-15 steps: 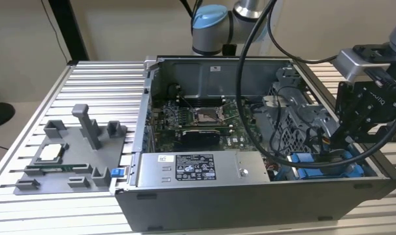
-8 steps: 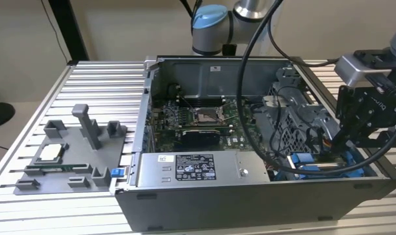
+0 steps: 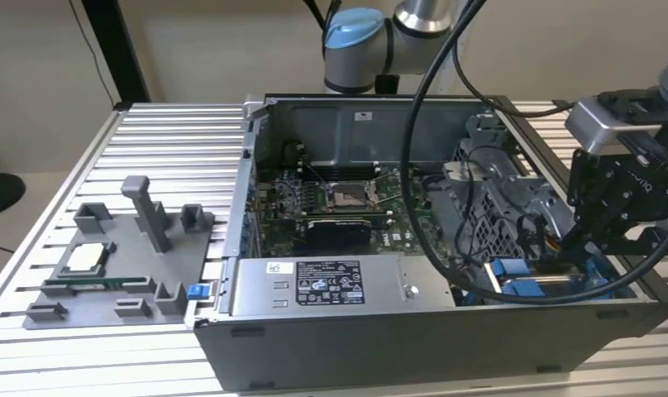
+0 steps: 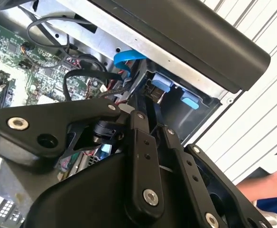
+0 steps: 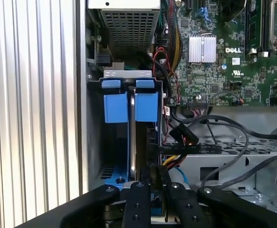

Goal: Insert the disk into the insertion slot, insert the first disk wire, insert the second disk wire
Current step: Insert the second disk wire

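Note:
The computer case (image 3: 422, 347) lies open on the slatted table. The disk (image 5: 139, 142) stands edge-on in its blue carrier (image 5: 115, 107), down inside the insertion slot (image 5: 95, 142) at the case's corner on the exterior view's right; the blue carrier (image 3: 524, 281) shows there too. My gripper (image 5: 155, 175) reaches down at the disk's near end, fingers close together on a dark plug with yellow and red wires (image 5: 170, 161) beside it. From outside, the gripper (image 3: 560, 256) hangs just over the slot. A second black plug (image 5: 184, 135) lies loose beside the disk.
A grey power-supply box (image 3: 328, 285) sits next to the slot and a perforated metal cage (image 3: 489, 207) behind it, with black cables looping over the motherboard (image 3: 334, 198). A grey fixture tray (image 3: 113, 265) lies at the exterior view's left. A person's arm (image 4: 264, 187) is near the case.

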{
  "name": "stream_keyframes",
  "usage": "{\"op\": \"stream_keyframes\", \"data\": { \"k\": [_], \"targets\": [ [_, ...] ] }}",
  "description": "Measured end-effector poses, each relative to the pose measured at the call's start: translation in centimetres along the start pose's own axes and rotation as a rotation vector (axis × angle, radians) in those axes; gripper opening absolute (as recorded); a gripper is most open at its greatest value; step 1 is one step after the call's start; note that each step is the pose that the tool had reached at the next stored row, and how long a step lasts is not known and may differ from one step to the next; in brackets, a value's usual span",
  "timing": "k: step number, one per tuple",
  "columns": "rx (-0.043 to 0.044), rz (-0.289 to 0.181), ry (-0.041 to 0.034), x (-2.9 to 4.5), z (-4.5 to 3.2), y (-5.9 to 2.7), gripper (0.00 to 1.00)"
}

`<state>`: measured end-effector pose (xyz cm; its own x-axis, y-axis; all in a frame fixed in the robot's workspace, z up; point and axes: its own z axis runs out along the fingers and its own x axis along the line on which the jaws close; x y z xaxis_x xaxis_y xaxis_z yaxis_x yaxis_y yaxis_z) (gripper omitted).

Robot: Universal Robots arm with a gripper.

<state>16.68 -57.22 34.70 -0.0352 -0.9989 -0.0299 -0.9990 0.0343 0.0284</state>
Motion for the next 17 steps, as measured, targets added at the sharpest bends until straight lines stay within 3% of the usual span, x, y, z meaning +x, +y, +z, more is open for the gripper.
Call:
{"op": "stream_keyframes", "data": {
  "k": [7, 17],
  "targets": [
    [0.0082, 0.0, -0.0009, 0.03, 0.18, 0.28, 0.0],
    [0.0356, -0.001, -0.01, 0.02, 0.21, 0.64, 0.0]
  ]
}}
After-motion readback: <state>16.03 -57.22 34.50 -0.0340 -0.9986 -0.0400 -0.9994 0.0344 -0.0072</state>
